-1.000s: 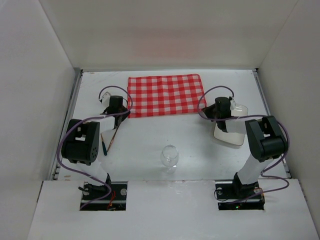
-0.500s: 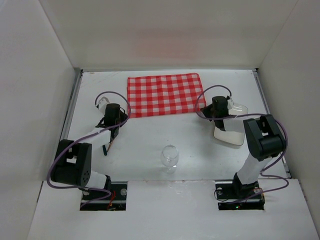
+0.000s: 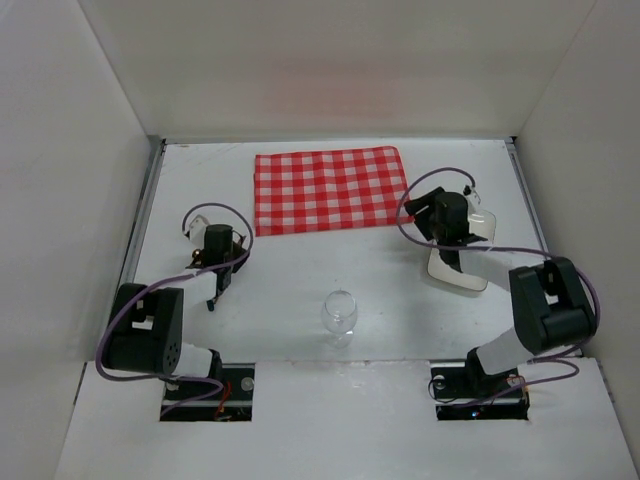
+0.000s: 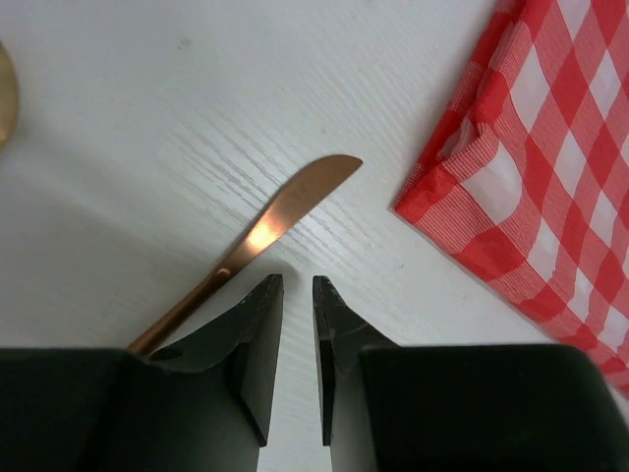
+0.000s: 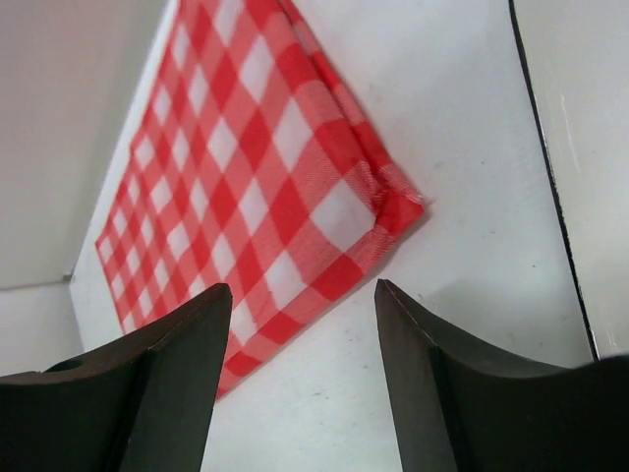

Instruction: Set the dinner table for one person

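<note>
- Left wrist view: the left gripper (image 4: 297, 280) hangs low over the table (image 4: 147, 118). Its fingers are drawn almost together, with only a thin slit between them and nothing in it.
- Just ahead of those tips and slightly to their left, a copper knife (image 4: 285, 205) lies flat on the table, its handle running back behind the left finger. I judge the narrow set suits pinching so thin a handle.
- Ahead and to the right of the tips sits a corner of the checked cloth (image 4: 521, 177). It is apart from the knife, so the knife is not yet in its place.
- At the far left edge a gold piece (image 4: 4, 98) shows. It is probably a spoon, but too little is visible to say.
- Right wrist view: the right gripper (image 5: 301, 285) is spread wide and holds nothing. Another corner of the cloth lies on the table ahead, between the lines of its two fingers.
- Top view: a glass (image 3: 339, 313) stands upright behind both grippers, between the arms and well apart from the cloth.
- A plate (image 3: 470, 275) lies under and just behind the right gripper, off the cloth. That likely explains the wide spread, since a rim needs room.
- Beyond both grippers, the cloth lies flat on the table's far half with nothing on it, seemingly the base for the setting.
</note>
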Motion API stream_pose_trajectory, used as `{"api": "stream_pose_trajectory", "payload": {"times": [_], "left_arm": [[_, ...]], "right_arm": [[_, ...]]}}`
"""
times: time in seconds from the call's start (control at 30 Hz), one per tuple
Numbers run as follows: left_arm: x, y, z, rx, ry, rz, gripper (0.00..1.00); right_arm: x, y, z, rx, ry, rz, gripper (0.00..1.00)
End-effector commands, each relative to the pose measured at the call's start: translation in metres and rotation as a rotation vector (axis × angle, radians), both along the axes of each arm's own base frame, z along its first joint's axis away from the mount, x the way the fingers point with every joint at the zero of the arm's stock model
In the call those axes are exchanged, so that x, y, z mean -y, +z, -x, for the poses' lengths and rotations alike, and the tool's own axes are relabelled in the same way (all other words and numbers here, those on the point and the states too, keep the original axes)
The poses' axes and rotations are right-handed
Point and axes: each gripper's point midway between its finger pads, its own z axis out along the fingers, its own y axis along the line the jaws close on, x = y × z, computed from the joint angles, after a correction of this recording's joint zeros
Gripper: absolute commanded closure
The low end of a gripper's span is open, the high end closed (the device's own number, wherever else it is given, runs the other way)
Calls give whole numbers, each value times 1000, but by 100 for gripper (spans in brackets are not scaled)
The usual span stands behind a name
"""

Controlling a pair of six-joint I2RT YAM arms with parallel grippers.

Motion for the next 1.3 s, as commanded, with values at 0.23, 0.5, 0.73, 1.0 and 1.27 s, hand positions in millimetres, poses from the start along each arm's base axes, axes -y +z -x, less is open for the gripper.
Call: {"api": "stream_pose_trajectory", "payload": {"times": [0.23,0.5,0.73,1.0,1.27], "left_arm": [[-39,-2,16,2,121,-32,83],[-23,38,2,144,103,-53,71],[33,79,-2,246,-105,-27,66],[110,88,20,303,-360,74,66],[120,78,23,329,-403,86,65]], "right_arm": [[7,41,33,105,57,133,68],[61,45,64,79,-63,254,87],[153,23,93,-14,-324,323,47],[223,15,133,-138,-545,402,28],[208,-30,103,-255,-370,331,34]]}}
